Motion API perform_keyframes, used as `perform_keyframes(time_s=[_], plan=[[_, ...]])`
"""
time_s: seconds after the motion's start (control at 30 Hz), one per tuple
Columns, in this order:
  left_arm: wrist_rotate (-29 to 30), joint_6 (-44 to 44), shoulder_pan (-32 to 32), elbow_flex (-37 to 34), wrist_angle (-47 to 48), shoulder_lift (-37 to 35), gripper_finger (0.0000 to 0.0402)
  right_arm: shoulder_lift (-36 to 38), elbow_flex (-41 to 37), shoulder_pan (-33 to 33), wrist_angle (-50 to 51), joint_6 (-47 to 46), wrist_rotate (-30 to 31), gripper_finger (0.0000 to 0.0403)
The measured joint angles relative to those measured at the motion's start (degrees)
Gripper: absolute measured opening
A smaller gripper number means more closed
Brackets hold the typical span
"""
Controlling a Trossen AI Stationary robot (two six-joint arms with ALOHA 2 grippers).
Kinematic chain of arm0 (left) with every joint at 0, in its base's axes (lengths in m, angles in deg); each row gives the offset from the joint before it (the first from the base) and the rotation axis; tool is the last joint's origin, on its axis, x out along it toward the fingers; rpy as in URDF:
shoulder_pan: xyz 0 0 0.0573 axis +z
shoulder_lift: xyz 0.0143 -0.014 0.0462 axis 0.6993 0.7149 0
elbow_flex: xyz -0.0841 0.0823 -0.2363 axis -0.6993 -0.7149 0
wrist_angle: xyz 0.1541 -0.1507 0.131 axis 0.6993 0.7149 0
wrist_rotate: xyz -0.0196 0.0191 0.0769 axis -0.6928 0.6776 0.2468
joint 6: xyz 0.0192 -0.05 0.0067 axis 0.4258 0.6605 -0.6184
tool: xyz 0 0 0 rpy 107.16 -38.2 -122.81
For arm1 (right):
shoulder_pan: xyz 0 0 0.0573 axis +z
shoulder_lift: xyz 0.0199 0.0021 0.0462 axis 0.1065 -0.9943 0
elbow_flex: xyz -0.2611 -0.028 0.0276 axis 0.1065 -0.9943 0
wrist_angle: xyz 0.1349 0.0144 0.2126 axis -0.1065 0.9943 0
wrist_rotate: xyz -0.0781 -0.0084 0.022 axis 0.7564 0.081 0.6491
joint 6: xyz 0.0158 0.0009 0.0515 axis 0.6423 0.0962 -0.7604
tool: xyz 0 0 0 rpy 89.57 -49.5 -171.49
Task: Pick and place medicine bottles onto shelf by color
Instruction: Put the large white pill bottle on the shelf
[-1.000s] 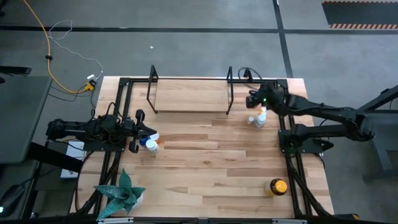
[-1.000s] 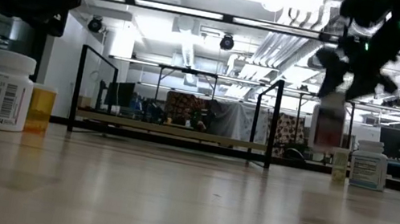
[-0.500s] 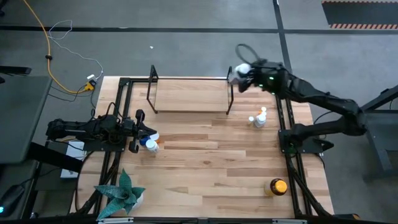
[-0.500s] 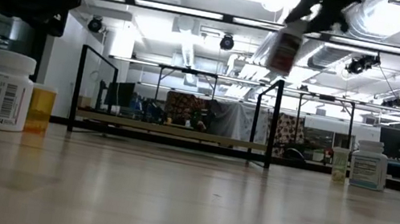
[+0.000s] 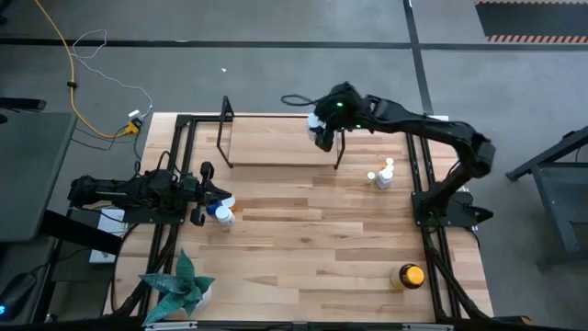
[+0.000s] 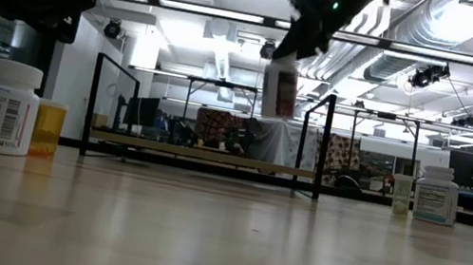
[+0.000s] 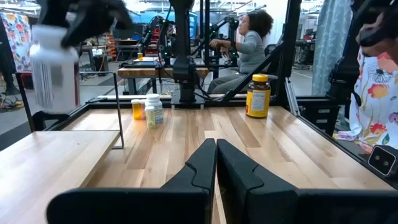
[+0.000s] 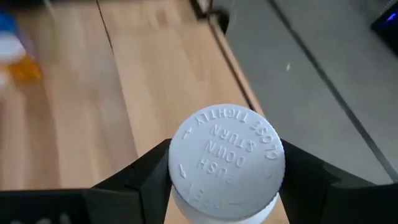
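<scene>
My right gripper is shut on a white medicine bottle with a white cap, held in the air over the right end of the shelf. The shelf is a black wire frame with a light wooden floor at the table's far edge. My left gripper rests shut at the table's left edge, touching nothing. Beside it stand a white bottle and an orange one. Three more small bottles stand on their bases right of the shelf. My right gripper pinches the white bottle at its top end, at or just under the cap, with one finger on either side. The fingers slant down from the table's right side. The bottle hangs below them, slightly tilted, lifted clear above the shelf floor.
A large amber bottle stands near the table's front right corner. A teal spiky plant sits at the front left. Black arm mounting frames run along both side edges. A person sits in the room beyond the table's right side.
My right gripper has carried the white bottle up and toward the table's left and far edge, from beside the three bottles on the right to above the shelf's right end. The wrist has rolled on the way. The bottle has stayed clear of the table.
</scene>
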Motion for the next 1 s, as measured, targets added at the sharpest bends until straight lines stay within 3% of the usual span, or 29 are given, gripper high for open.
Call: perform_keyframes(time_s=[0.2,0.47,1.0], plan=[[0.0,0.0,0.0,0.0,0.0,0.0,0.0005,-6.1,2.4,-3.8,2.1,2.3,-0.2,0.0226],[0.0,0.0,0.0,0.0,0.0,0.0,0.0005,-9.8,1.8,-7.6,-1.3,-1.0,-5.9,0.0221],[0.0,0.0,0.0,0.0,0.0,0.0,0.0005,-10.5,1.8,-7.9,-3.1,-3.0,-5.0,0.0237]])
